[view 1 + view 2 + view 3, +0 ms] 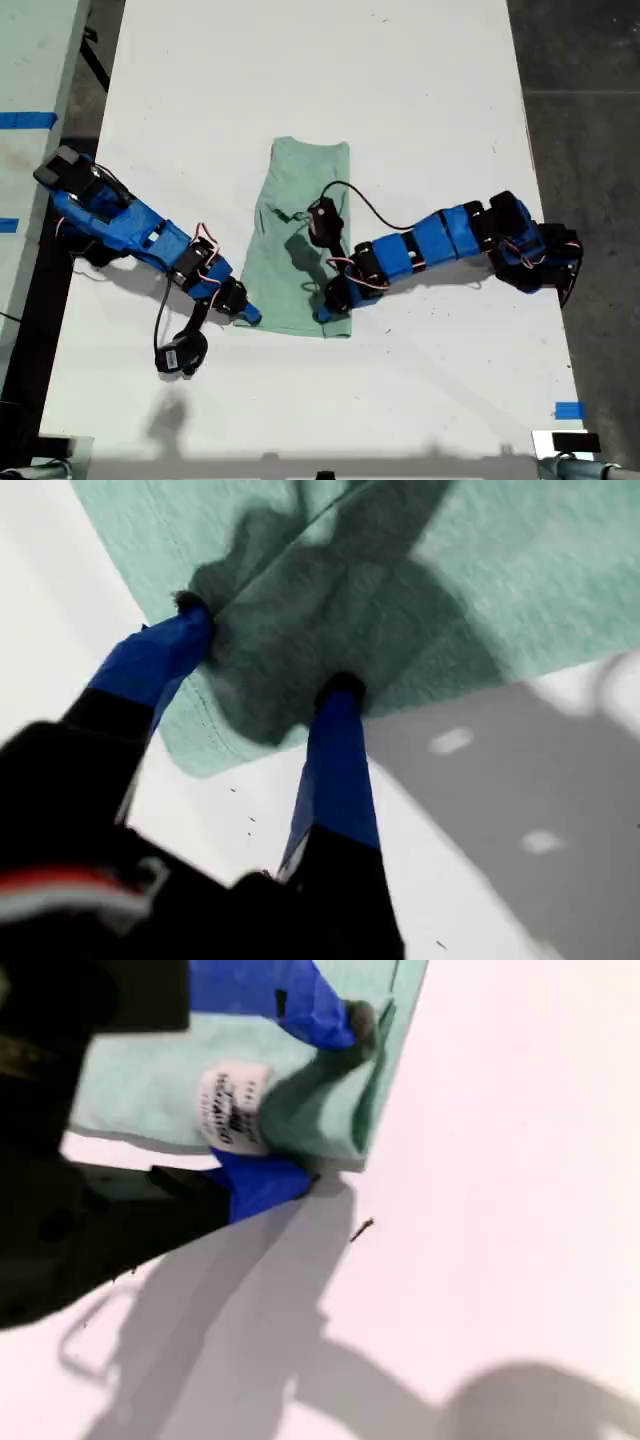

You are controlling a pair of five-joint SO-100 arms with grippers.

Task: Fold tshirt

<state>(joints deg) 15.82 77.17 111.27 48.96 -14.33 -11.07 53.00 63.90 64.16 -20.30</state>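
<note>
1. lying flat near the middle of the white table (300, 70): the tshirt (300, 200), pale mint green, folded into a narrow strip that runs up and down the exterior view, a little wider at its lower end.
2. tshirt (520, 580), first wrist view: one corner and a stitched edge on show, dark shadow across the cloth.
3. tshirt (150, 1090), second wrist view: a doubled corner, a small white tag (230, 1108) on its upper layer, print too blurred to read.
4. my first gripper (247, 316): at the strip's lower corner on the exterior view's left; its arm reaches in from that side.
5. my first gripper (265, 650), state: released, blue fingers spread apart, both tips down on the cloth just inside the corner.
6. my second gripper (328, 312): at the strip's lower end towards the exterior view's right; its arm comes in from that side.
7. my second gripper (325, 1100), state: clenched on the tshirt, one blue finger above and one below the doubled corner beside the tag.
8. black cable (370, 205): loops over the tshirt's edge beside the second arm.
9. blue tape (568, 410): on the table's lower corner at the exterior view's right.
10. dark floor (590, 100): beyond the table at the exterior view's right.
</note>
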